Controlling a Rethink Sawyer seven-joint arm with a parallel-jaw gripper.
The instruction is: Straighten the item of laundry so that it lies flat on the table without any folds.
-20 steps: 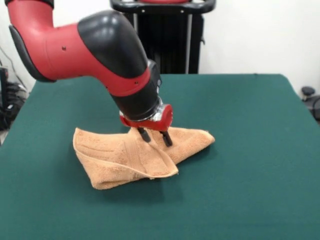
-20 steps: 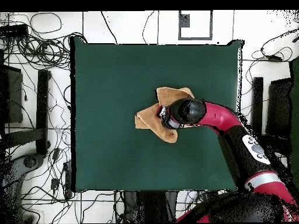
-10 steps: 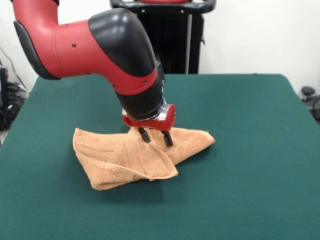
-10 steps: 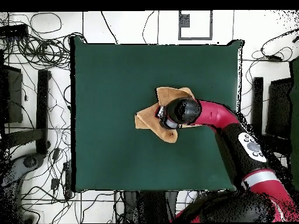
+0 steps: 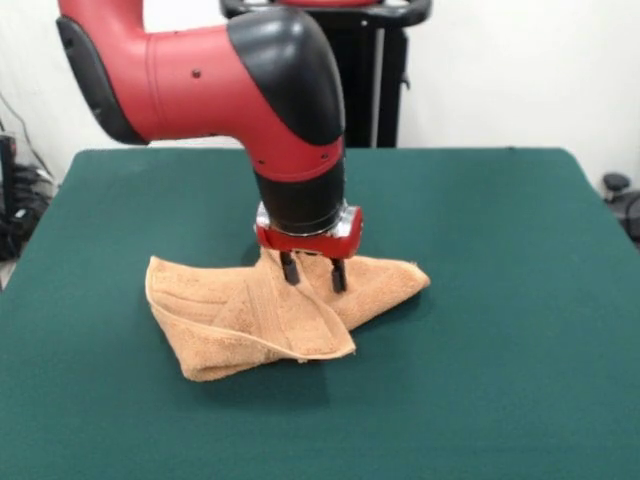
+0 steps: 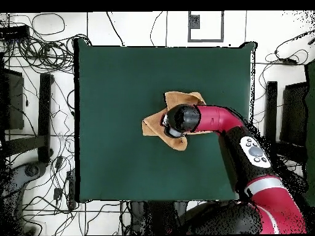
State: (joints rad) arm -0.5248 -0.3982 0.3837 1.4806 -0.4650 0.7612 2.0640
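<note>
Centrally, the hand (image 5: pixel 312 274) points almost straight down over the middle of the towel (image 5: pixel 262 318), its two dark fingers (image 5: pixel 290 268) fully open with nothing between them; the tips stand at or just above the cloth, and whether they touch it cannot be told from either view. In the overhead view the black wrist covers most of the hand, with a silver-white bit of it showing at the wrist's left edge.

The towel lies crumpled near the middle of the green tabletop (image 5: pixel 500 300), well clear of every edge. In the front view a large flap is turned over diagonally, its free corner (image 5: pixel 350 348) pointing toward the camera, while a second lobe (image 5: pixel 395 280) extends to the picture's right and a thick doubled edge runs along the near left side.

Handling, as judged from its look: terry cloth is light, limp and not fragile; it will drape and drag rather than hold shape, and its pile should grip the felt-like surface, so the lower layer is likely to stay put when an upper layer is pulled. A pinch at a single-layer edge or corner of the folded flap seems the best hold; a grasp at mid-fold risks catching both layers and lifting the whole bundle.
</note>
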